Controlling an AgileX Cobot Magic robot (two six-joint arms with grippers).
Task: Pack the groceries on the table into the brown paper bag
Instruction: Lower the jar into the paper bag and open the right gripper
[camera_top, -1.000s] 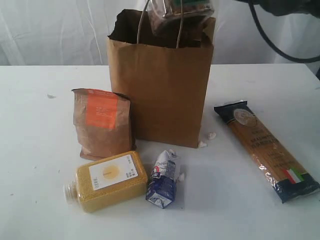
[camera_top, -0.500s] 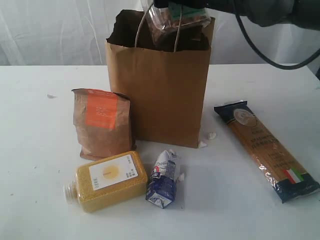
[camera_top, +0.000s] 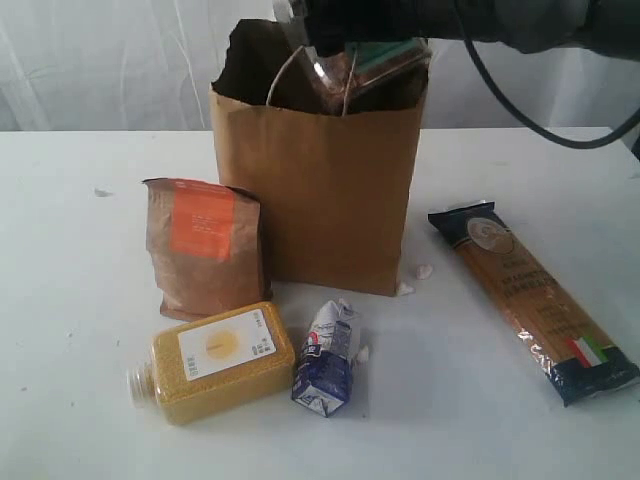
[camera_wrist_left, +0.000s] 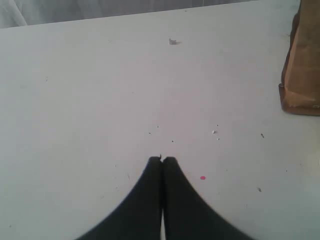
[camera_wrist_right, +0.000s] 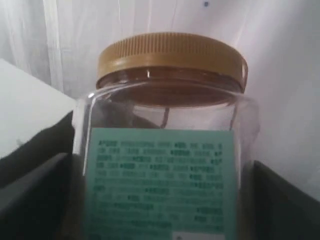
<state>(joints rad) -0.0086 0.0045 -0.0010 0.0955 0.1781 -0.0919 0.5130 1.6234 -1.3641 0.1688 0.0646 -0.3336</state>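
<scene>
White curtain (camera_top: 100, 60) hangs behind a white table (camera_top: 80, 300), and in the upper middle of the frame the brown paper bag (camera_top: 315, 190) stands upright with its ragged mouth open. Right at that mouth sits the big yellow-lidded clear jar (camera_top: 365, 65), tilted, its lower part dipping below the rim beside the thin string handles (camera_top: 285, 70). The right gripper (camera_wrist_right: 160, 200) reaches in from the upper right and holds the jar, jaws spread wide around its clear body, one dark finger (camera_wrist_right: 40, 190) on either side of the green label. Outward from the bag, the brown pouch with orange label (camera_top: 205, 245) stands just left of it, the yellow grain bottle (camera_top: 215, 360) lies in the lower left, the small blue-white carton (camera_top: 325, 360) lies beside that, and the long spaghetti packet (camera_top: 530, 300) stretches along the right. The left gripper (camera_wrist_left: 161, 165) hangs over bare tabletop, jaws pressed together on nothing. To my eye the danger is at the rim: the tilted jar could snag a handle or press on the paper edge, dragging or tipping so light a bag. Let go too high, the jar may land hard and knock the bag over towards the pouch. The smooth clear wall might also slip in so wide a hold.
</scene>
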